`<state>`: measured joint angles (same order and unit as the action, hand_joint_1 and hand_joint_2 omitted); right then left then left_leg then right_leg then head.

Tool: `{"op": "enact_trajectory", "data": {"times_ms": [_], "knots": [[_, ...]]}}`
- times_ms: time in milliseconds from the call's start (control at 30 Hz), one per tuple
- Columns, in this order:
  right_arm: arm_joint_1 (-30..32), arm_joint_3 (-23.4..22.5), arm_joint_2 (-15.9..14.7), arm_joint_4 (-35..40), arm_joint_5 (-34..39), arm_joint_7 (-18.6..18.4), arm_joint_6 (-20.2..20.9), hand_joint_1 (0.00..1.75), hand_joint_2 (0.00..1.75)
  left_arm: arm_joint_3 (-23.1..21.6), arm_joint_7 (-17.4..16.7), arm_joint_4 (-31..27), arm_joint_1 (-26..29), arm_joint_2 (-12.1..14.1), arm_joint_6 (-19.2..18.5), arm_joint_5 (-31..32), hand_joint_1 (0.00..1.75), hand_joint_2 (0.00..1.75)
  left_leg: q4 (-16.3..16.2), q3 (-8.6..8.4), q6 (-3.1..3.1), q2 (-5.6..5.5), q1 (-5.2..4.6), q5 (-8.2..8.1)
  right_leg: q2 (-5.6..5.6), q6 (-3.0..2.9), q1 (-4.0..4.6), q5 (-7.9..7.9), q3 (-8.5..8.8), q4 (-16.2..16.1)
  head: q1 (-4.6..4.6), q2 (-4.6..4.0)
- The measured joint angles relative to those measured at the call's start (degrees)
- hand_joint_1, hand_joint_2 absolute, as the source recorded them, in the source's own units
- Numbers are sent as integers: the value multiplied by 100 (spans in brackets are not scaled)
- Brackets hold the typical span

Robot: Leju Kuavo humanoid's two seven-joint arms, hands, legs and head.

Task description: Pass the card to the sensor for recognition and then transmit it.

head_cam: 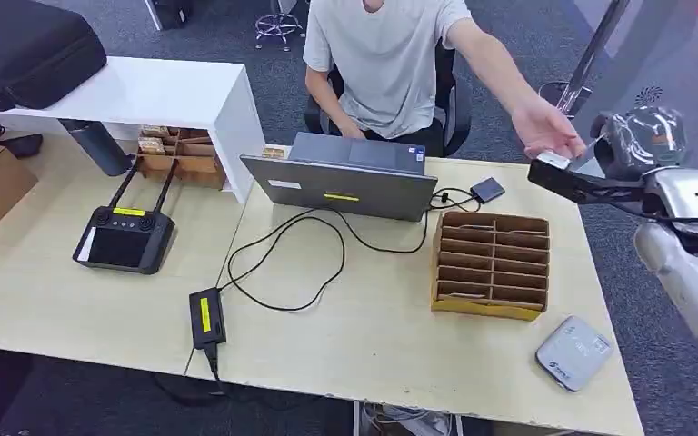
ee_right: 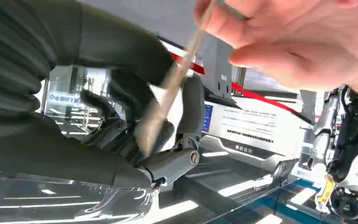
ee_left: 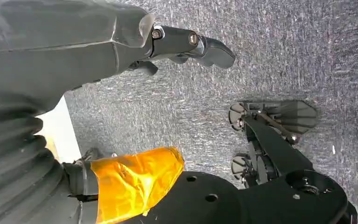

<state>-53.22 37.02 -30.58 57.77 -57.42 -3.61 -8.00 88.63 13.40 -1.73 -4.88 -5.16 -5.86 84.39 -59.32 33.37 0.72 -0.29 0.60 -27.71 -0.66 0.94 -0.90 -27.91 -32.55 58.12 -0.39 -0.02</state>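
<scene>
My right hand [head_cam: 600,178] is raised beyond the table's far right corner and holds a thin white card [head_cam: 553,160]. In the right wrist view the card [ee_right: 161,109] lies blurred between my thumb and dark fingers [ee_right: 191,112]. A seated person's hand [head_cam: 550,132] reaches over and pinches the card's other end [ee_right: 261,42]. The grey-white sensor [head_cam: 573,352] lies flat near the table's front right corner, well below my hand. My left hand [ee_left: 186,44] hangs over grey carpet with its fingers apart and nothing in it.
A grey laptop [head_cam: 345,182] stands at the table's back, with a cabled black adapter [head_cam: 205,318] in front. A cardboard slot organiser [head_cam: 491,263] sits right of centre. A black remote controller [head_cam: 123,238] is on the left, near a white shelf [head_cam: 164,91].
</scene>
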Motion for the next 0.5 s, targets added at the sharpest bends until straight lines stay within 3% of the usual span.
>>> {"op": "enact_trajectory", "data": {"times_ms": [500], "knots": [[-73,70,92,-149,55,0,2,0,175,2,0,0,1,0,-13,55,0,175,0,1,0,0,0,0,0,0,0,0,0,-1,-2,0]]}}
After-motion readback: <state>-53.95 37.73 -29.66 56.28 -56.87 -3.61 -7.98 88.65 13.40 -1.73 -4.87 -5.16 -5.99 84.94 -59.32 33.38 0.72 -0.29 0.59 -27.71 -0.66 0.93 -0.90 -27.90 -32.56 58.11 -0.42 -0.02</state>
